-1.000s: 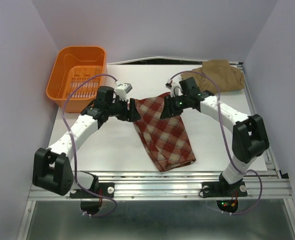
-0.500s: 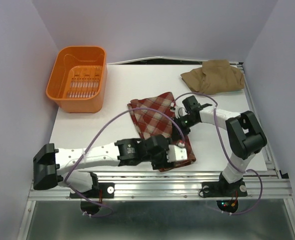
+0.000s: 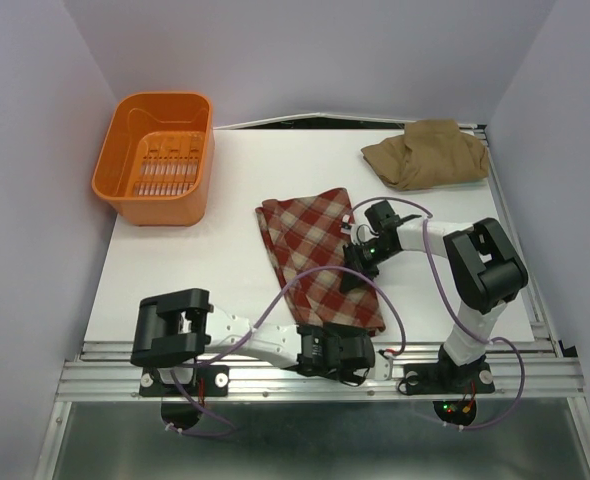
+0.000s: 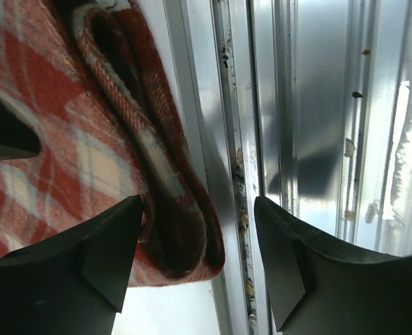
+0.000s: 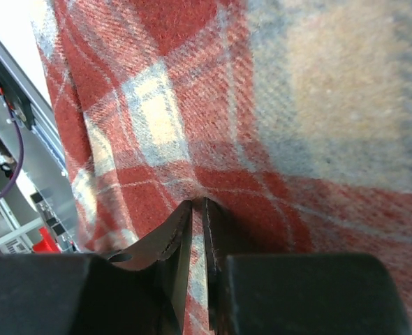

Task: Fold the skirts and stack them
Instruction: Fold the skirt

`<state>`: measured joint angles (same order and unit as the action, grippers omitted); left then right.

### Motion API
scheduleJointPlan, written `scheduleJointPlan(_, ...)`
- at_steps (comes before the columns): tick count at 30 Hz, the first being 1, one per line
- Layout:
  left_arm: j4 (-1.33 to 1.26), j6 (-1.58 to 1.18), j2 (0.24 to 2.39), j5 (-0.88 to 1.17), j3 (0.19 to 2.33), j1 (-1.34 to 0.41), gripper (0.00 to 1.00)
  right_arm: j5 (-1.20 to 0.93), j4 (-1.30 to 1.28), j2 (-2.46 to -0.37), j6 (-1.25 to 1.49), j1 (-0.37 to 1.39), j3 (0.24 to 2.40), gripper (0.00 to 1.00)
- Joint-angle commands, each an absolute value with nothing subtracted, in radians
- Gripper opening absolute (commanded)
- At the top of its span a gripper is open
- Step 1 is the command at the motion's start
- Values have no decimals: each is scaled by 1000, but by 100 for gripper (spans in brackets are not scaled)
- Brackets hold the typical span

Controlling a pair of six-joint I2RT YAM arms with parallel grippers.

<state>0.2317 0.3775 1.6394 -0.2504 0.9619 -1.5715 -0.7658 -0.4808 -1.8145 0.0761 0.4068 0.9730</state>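
The red-and-cream plaid skirt (image 3: 315, 262) lies flat in a long strip at the table's middle. My right gripper (image 3: 354, 267) is on its right side, fingers shut and pinching a small pucker of the plaid cloth (image 5: 276, 105) at the tips (image 5: 197, 202). My left gripper (image 3: 360, 352) is low at the skirt's near right corner by the table's front rail. Its jaws (image 4: 197, 209) are open around the folded plaid edge (image 4: 171, 209) without gripping it. The tan-brown skirt (image 3: 427, 152) is bunched at the back right. The floral skirt is out of view.
An orange plastic basket (image 3: 155, 155) stands at the back left. The metal front rail (image 3: 325, 380) runs right beside my left gripper and also shows in the left wrist view (image 4: 276, 139). My left arm lies along the near edge.
My left arm has swung from the skirt's far left corner down along the near edge to its near corner. My right gripper has moved nearer, down the skirt's right side.
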Motion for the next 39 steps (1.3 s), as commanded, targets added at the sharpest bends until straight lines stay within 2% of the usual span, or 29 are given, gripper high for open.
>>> scheduleJointPlan(1,155,331,1672,-354,974,-1582,77,-755,-459,-1833,84,413,951,17)
scheduleJointPlan(6,106,304,1729,-494,965,-1582,75,-769,-460,-1819,83,413,937,7)
scheduleJointPlan(9,98,305,1756,-526,950,-1583,68,-770,-477,-1825,68,413,928,1)
scheduleJointPlan(11,109,308,1767,-532,943,-1585,57,-772,-498,-1830,58,413,930,1)
scheduleJointPlan(12,117,308,1779,-526,937,-1585,47,-772,-512,-1827,52,413,936,1)
scheduleJointPlan(13,127,308,1779,-520,936,-1585,41,-773,-518,-1824,49,413,937,1)
scheduleJointPlan(14,152,307,1766,-491,936,-1585,27,-775,-525,-1816,43,413,945,1)
scheduleJointPlan(15,162,308,1753,-476,936,-1585,26,-775,-531,-1807,43,413,949,1)
scheduleJointPlan(16,170,307,1734,-460,936,-1586,16,-772,-535,-1778,44,413,954,1)
scheduleJointPlan(19,222,301,1665,-391,959,-1588,7,-740,-538,-1718,52,413,1005,1)
scheduleJointPlan(20,263,281,1649,-362,985,-1588,1,-729,-540,-1683,49,413,1028,1)
scheduleJointPlan(24,337,259,1600,-292,1029,-1588,0,-628,-545,-1647,43,413,1202,4)
scheduleJointPlan(27,385,262,1554,-209,1061,-1586,0,-572,-545,-1698,14,413,1339,23)
scheduleJointPlan(32,472,298,1516,-19,1127,-1562,0,-575,-546,-1870,-20,403,1520,34)
scheduleJointPlan(35,560,325,1509,229,1186,-1505,0,-595,-545,-1986,-43,403,1615,44)
scheduleJointPlan(39,598,345,1485,388,1249,-1407,0,-629,-540,-2100,-57,403,1701,45)
